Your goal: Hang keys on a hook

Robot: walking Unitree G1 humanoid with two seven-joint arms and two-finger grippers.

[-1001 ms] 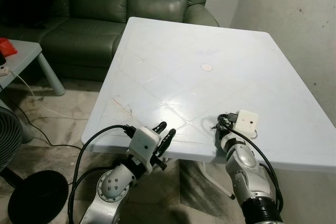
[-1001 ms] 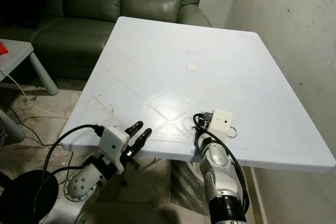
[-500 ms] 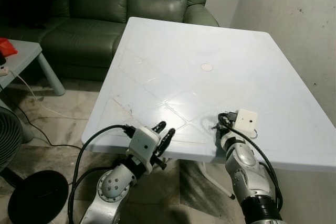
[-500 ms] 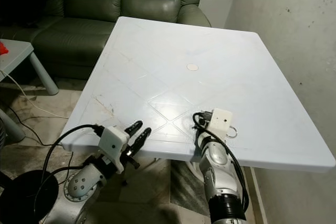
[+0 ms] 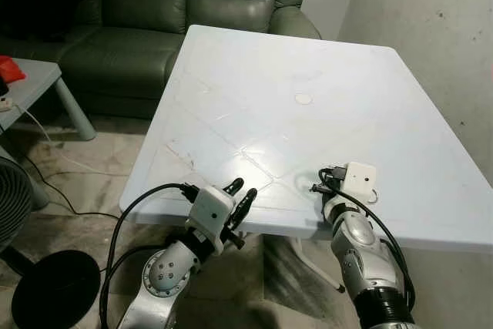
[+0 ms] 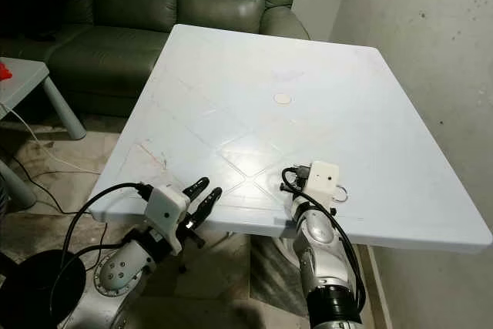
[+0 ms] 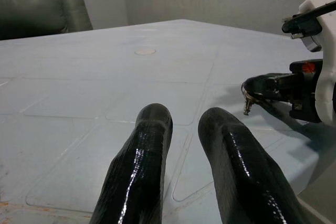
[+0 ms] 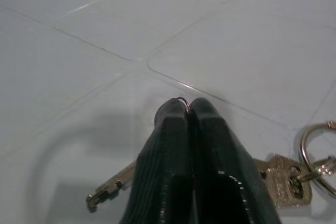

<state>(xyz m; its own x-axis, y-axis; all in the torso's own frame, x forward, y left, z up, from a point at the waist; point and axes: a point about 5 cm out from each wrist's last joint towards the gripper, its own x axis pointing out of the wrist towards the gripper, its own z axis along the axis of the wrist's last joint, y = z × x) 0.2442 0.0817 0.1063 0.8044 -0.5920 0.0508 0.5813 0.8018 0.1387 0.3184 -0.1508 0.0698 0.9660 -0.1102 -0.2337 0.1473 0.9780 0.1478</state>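
My right gripper (image 5: 317, 185) rests low on the near right part of the white table (image 5: 254, 75). It is shut on the thin ring of a bunch of keys (image 8: 281, 184). In the right wrist view the ring peeks out between the closed fingertips (image 8: 176, 116), with one key (image 8: 110, 187) trailing to one side and another key with a second ring (image 8: 315, 145) to the other. My left gripper (image 5: 239, 194) hovers at the table's front edge, open and empty; in its wrist view a key (image 7: 247, 106) dangles from the right gripper (image 7: 252, 88).
A dark green leather sofa (image 5: 154, 5) stands behind the table. A small grey side table (image 5: 31, 82) is at the left, with cables and a black round base (image 5: 54, 287) on the floor. A bare wall (image 5: 431, 21) runs along the right. A round cap (image 5: 303, 99) marks the table's middle.
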